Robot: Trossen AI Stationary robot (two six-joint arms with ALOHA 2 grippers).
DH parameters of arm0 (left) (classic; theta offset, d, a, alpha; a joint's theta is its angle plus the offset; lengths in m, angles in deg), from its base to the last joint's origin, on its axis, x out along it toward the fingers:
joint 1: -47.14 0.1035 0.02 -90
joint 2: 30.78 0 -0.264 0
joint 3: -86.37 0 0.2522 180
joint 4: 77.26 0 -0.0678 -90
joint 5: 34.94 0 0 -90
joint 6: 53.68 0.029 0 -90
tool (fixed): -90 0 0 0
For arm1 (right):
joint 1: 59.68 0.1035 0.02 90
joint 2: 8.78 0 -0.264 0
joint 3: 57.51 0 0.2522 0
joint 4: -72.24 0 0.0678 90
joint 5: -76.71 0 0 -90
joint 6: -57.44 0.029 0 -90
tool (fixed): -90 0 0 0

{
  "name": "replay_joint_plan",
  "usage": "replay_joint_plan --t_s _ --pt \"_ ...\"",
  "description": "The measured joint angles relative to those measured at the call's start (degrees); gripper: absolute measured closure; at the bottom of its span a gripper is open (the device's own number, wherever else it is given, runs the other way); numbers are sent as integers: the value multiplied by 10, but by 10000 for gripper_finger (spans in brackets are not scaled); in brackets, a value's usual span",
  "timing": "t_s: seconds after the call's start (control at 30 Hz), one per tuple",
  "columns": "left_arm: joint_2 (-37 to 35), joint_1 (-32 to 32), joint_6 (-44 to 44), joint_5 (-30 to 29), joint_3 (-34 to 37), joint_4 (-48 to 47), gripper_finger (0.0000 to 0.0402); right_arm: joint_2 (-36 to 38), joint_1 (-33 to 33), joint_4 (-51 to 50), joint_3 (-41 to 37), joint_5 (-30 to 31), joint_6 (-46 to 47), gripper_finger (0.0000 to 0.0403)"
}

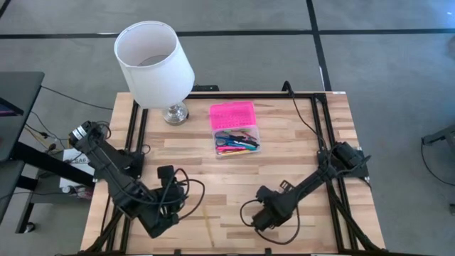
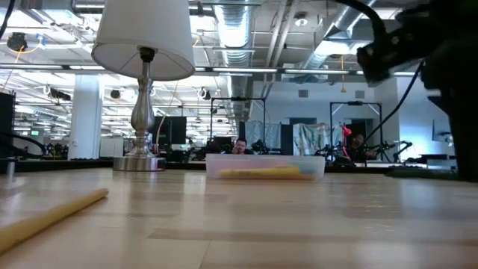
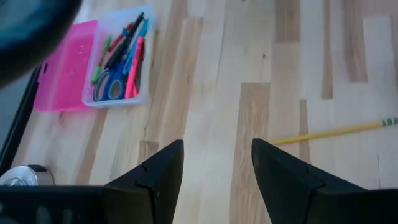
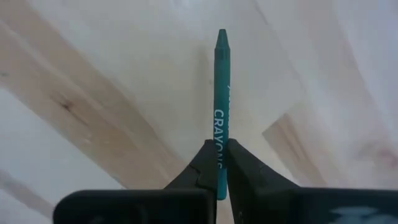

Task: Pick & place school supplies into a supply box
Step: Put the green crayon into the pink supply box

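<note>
The supply box (image 1: pixel 237 131) lies open at mid-table, its pink lid (image 1: pixel 232 114) on the far side. Its clear base (image 3: pixel 118 59) holds several pens and blue-handled scissors. It also shows in the low view as a clear box (image 2: pixel 265 166). My right gripper (image 1: pixel 261 217) is near the table's near edge and is shut on a teal crayon (image 4: pixel 221 93). My left gripper (image 3: pixel 217 162) is open over bare wood at the near left (image 1: pixel 168 176). A yellow pencil (image 3: pixel 336 132) lies flat on the table between the arms. My right gripper pinches the teal crayon between its two fingers (image 4: pixel 208 168) at the blunt end (image 4: pixel 221 163). The crayon lies along the fingers, and its pointed end (image 4: pixel 221 37) sticks out past the fingertips. Whether that end touches the table cannot be told.
A white-shaded lamp (image 1: pixel 153 60) stands on its metal foot (image 1: pixel 175 112) at the far left, just left of the box. Black rails (image 1: pixel 320 121) and cables run along the table's left and right sides. Bare wood (image 1: pixel 284 163) lies between the box and the grippers.
</note>
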State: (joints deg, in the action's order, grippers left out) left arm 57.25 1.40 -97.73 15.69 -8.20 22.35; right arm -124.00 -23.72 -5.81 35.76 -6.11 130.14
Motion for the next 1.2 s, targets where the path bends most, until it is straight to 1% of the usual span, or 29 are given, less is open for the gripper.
replay_joint_plan --t_s 0.13,0.2,0.3,0.4,0.5,0.63,0.77,0.9,1.0,1.03,1.2 --pt "0 -8 -25 -19 0 1 217 6 -11 -33 26 18 -55 401" --pt "0 -12 -34 -20 0 2 217 16 -20 -37 38 38 -87 401" --pt "0 -15 -51 -23 0 2 217 44 -42 -38 48 85 -143 402" --pt "0 -20 -69 -44 0 3 217 73 -80 -32 50 128 -235 402" --pt "0 -26 -80 -63 0 9 217 99 -134 -16 51 147 -355 402" --pt "0 -29 -81 -85 0 22 217 111 -218 19 51 142 -498 402" --pt "1 -29 -83 -107 0 39 217 108 -295 72 51 110 -616 401" --pt "1 -29 -91 -138 0 51 217 97 -352 121 51 77 -719 399" --pt "1 -29 -98 -146 0 52 217 90 -387 153 53 53 -774 398" --pt "1 -29 -100 -147 0 51 217 88 -399 149 51 47 -787 398" --pt "1 -29 -102 -152 0 51 217 80 -443 159 52 26 -817 389"
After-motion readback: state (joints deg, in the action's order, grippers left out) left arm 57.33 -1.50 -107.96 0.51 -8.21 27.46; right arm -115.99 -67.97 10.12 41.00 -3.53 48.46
